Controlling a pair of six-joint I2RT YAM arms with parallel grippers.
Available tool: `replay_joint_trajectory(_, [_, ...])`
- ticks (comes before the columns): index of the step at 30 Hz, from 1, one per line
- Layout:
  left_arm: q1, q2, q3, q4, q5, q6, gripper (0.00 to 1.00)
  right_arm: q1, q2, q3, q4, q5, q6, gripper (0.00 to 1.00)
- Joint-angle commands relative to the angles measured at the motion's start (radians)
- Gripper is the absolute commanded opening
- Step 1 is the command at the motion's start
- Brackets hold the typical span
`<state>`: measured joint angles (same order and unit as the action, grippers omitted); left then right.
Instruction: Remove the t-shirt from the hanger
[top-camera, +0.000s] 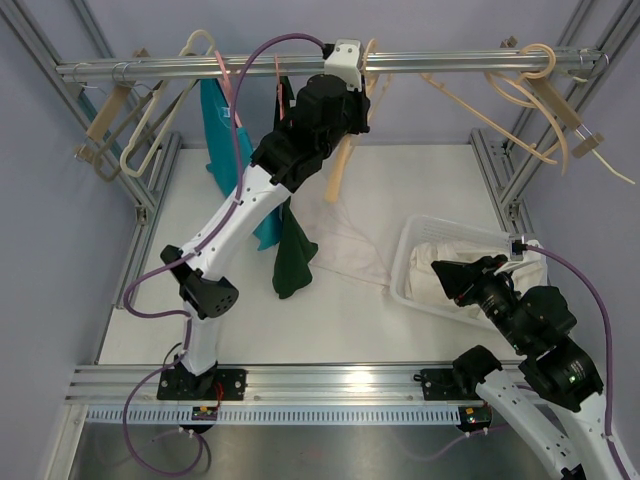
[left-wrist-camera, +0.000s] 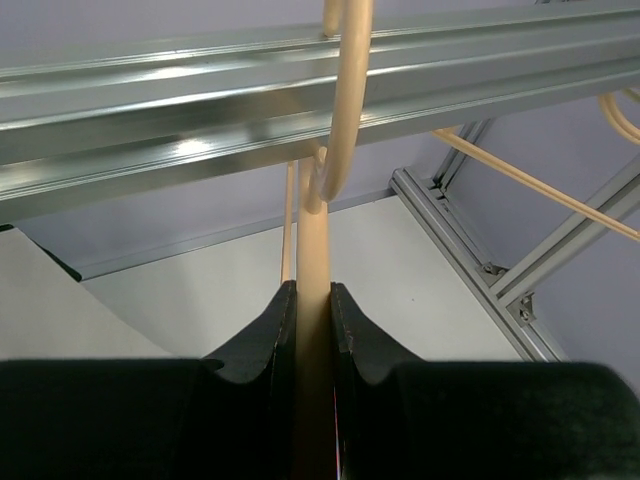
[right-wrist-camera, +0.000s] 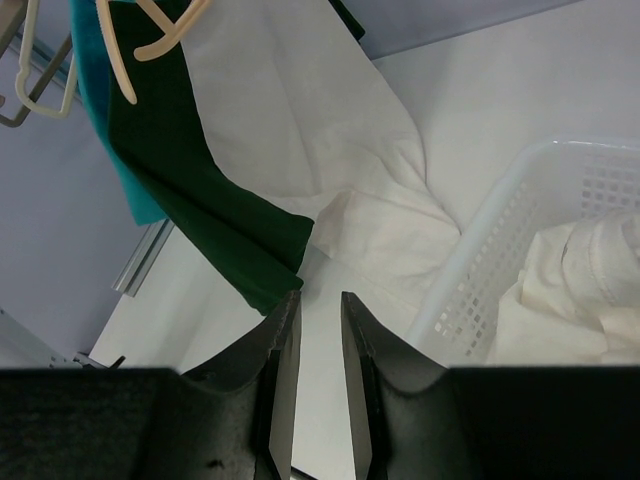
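My left gripper (top-camera: 352, 105) is raised to the metal rail (top-camera: 300, 66) and shut on the neck of a beige hanger (left-wrist-camera: 313, 262), whose hook (left-wrist-camera: 345, 110) is over the rail (left-wrist-camera: 200, 120). One hanger arm (top-camera: 338, 170) slants down below the gripper. A white t-shirt (right-wrist-camera: 300, 120) hangs down from there, and its lower end lies on the table (top-camera: 355, 245) against the basket. My right gripper (top-camera: 447, 272) is open and empty, well above the table beside the basket; in its wrist view (right-wrist-camera: 320, 300) it points at the shirt's hem.
A dark green shirt (top-camera: 293, 255) and a teal shirt (top-camera: 222, 140) hang left of the white one. A white basket (top-camera: 412, 262) holding pale cloth (right-wrist-camera: 590, 290) stands at right. Spare hangers (top-camera: 150, 120) hang at both rail ends. Frame posts border the table.
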<state>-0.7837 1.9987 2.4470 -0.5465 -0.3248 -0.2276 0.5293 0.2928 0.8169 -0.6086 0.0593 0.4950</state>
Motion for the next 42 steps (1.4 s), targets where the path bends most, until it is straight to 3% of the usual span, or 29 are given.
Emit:
replay_joint_trajectory(1, [0.004, 0.002, -0.016, 0.059, 0.024, -0.016, 0.0, -0.003, 0.002, -0.002, 0.036, -0.029, -0.03, 0.31])
replay_joint_trajectory(5, [0.004, -0.015, -0.046, 0.068, 0.03, -0.036, 0.01, -0.002, -0.006, -0.001, 0.032, -0.029, -0.026, 0.31])
replay_joint_trajectory(16, [0.001, -0.141, -0.247, 0.132, 0.05, -0.053, 0.24, -0.002, -0.006, 0.007, 0.036, -0.05, -0.006, 0.33])
replay_joint_trajectory(17, [0.001, -0.153, -0.252, 0.135, 0.052, -0.053, 0.28, 0.0, -0.003, 0.007, 0.038, -0.052, -0.004, 0.33])
replay_joint_trajectory(18, [0.0, -0.161, -0.256, 0.138, 0.055, -0.052, 0.4, -0.002, 0.0, 0.007, 0.043, -0.055, -0.003, 0.33])
replay_joint_trajectory(21, [-0.002, -0.185, -0.269, 0.14, 0.058, -0.045, 0.6, -0.002, 0.011, 0.005, 0.053, -0.056, 0.004, 0.33])
replay_joint_trajectory(25, [-0.002, -0.233, -0.286, 0.138, 0.067, -0.039, 0.71, -0.002, 0.025, 0.014, 0.056, -0.055, 0.004, 0.33])
replay_joint_trajectory(31, [-0.002, -0.369, -0.368, 0.137, 0.058, 0.04, 0.72, -0.002, 0.031, 0.014, 0.064, -0.09, 0.01, 0.33])
replay_joint_trajectory(37, [0.003, -0.544, -0.59, 0.135, -0.048, 0.102, 0.54, -0.003, 0.048, 0.008, 0.084, -0.095, 0.008, 0.34])
replay_joint_trajectory(41, [0.049, -0.624, -0.707, 0.131, -0.076, 0.076, 0.45, -0.002, 0.063, 0.004, 0.11, -0.119, 0.016, 0.34])
replay_joint_trajectory(42, [0.081, -0.635, -0.717, 0.122, -0.074, 0.067, 0.39, -0.002, 0.066, 0.002, 0.113, -0.122, 0.016, 0.34])
